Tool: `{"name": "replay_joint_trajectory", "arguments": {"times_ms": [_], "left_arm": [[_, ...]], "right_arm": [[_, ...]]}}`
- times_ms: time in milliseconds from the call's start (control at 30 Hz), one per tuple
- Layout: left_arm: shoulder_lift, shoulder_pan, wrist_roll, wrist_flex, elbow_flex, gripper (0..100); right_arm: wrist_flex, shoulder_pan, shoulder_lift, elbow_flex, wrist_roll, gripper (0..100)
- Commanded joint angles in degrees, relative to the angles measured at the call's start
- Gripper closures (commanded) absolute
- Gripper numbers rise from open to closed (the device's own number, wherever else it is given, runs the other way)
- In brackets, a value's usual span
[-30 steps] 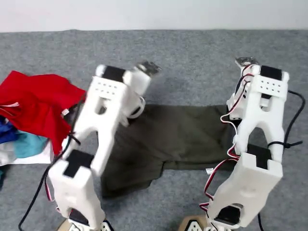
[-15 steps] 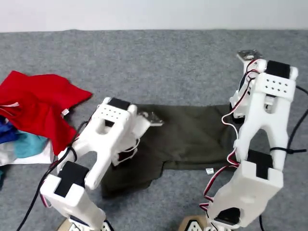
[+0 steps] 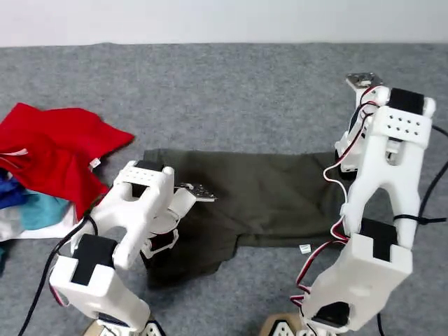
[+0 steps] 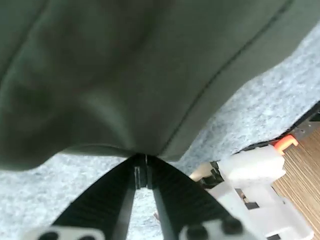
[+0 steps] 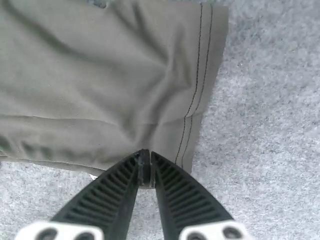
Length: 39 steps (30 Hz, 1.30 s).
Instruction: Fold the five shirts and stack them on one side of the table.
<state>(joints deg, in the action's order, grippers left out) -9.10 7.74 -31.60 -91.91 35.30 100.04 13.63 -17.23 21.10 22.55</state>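
An olive green shirt [image 3: 266,189] lies spread across the middle of the grey table [image 3: 245,91]. My left arm [image 3: 136,210] is bent low over the shirt's near left part. In the left wrist view my left gripper [image 4: 143,170] is shut, pinching the edge of the olive shirt [image 4: 125,75], and creases run out from the tips. My right arm [image 3: 381,161] stands over the shirt's right end. My right gripper [image 5: 144,167] is shut above the near edge of the olive shirt [image 5: 100,75], beside the stitched hem.
A heap of shirts sits at the left edge: a red shirt [image 3: 56,150] on top, with blue [image 3: 10,190], teal [image 3: 43,210] and white [image 3: 31,227] cloth under it. An arm's base [image 4: 250,170] and the wooden floor [image 4: 305,175] lie beyond the table's near edge.
My left arm has pulled back from the far side of the table and dropped low over the shirt's near left part. The right arm shifted slightly to the right.
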Motion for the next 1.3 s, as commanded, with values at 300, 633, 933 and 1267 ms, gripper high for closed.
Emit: {"name": "replay_joint_trajectory", "arguments": {"times_ms": [300, 633, 933, 1267], "left_arm": [[12.48, 9.93, 0.88, -3.96, -4.18, 100], [0.35, 8.79, 3.16, 2.90, 1.36, 100], [-0.26, 1.14, 2.73, 0.00, 1.36, 100], [0.35, 1.05, 3.25, -7.30, -4.88, 100]], "right_arm": [[1.36, 0.22, 3.91, 2.73, 0.18, 99.0], [1.36, 0.48, 3.91, 2.73, 0.18, 99.0], [1.36, 0.31, 4.09, 2.73, 0.18, 99.0], [1.80, 0.22, 4.18, 3.08, 0.53, 99.0]]}}
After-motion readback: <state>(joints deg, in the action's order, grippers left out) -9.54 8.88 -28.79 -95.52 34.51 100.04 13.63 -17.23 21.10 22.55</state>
